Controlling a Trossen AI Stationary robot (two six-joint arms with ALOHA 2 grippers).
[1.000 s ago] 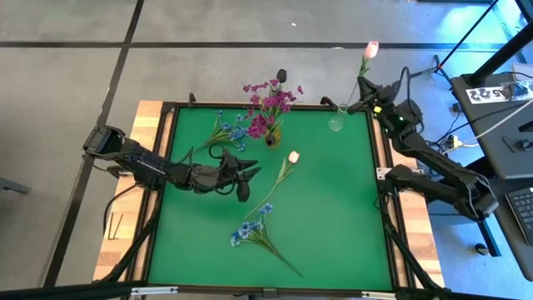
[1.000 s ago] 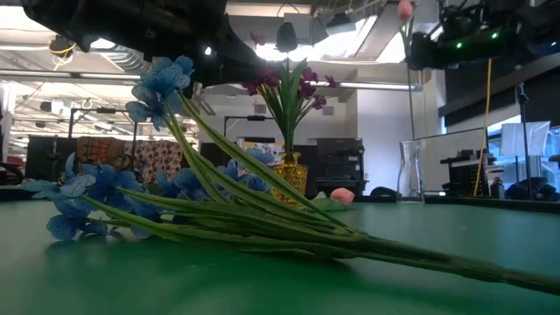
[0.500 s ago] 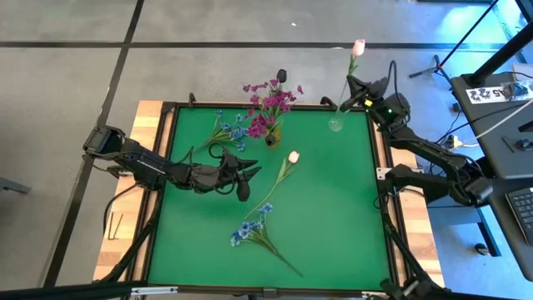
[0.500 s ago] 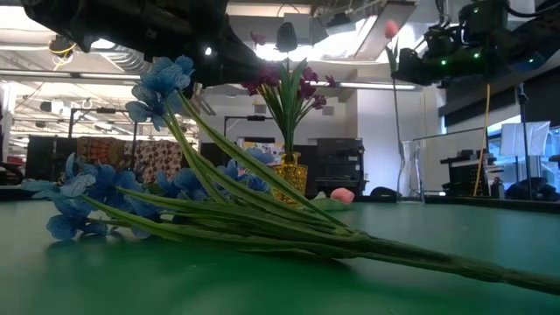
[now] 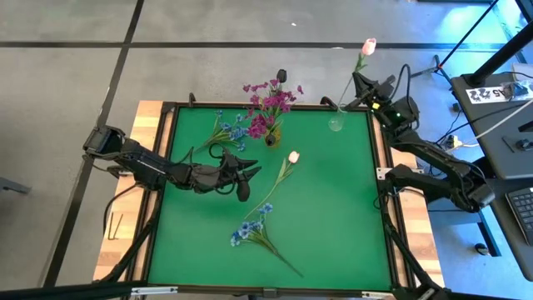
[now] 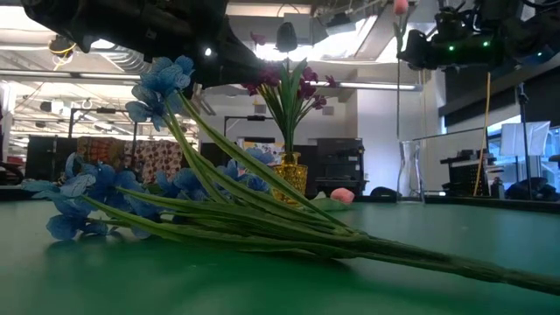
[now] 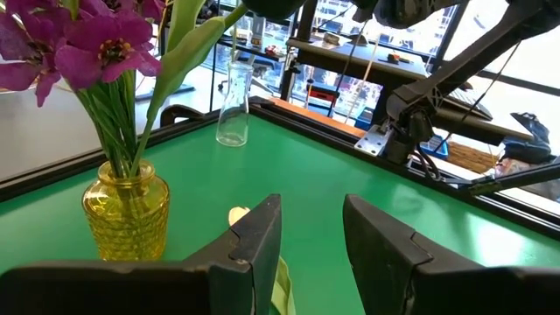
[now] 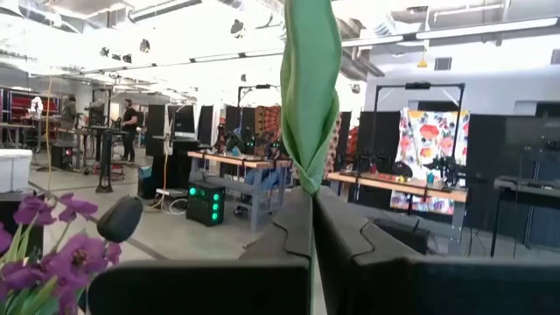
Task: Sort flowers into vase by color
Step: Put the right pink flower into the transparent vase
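My right gripper (image 5: 358, 86) is raised at the far right corner, shut on a pale pink tulip (image 5: 369, 47), whose bloom also shows at the top of the low view (image 6: 402, 7). The stem hangs toward the clear glass vase (image 5: 336, 122); whether it is inside, I cannot tell. My left gripper (image 7: 311, 236) is open and hovers mid-table, pointing at a second tulip (image 5: 292, 157) lying on the mat. Magenta sprays stand in the yellow vase (image 5: 272, 136). One blue spray (image 5: 226, 129) lies by the far edge, another (image 5: 254, 233) toward the near side. My right gripper pinches the tulip between its two fingers (image 8: 350, 236), on the stem where a green leaf (image 8: 308, 105) wraps it, below the bloom. The fingers lie across the stem. The tulip is lifted, nearly upright with the bloom on top, and its long stem (image 6: 398, 87) hangs below the fingers.
The green mat is framed by a dark raised rim (image 5: 275, 106). The yellow vase (image 7: 127, 214) and the clear vase (image 7: 233, 105) stand near the far edge. The mat's right half and near right corner (image 5: 350, 217) are bare. Cables and a desk stand beyond the right edge.
My right gripper, with the tulip, has swung toward the table's left and then part of the way back, staying high near the clear vase; the bloom swayed with it. The hold has not changed.
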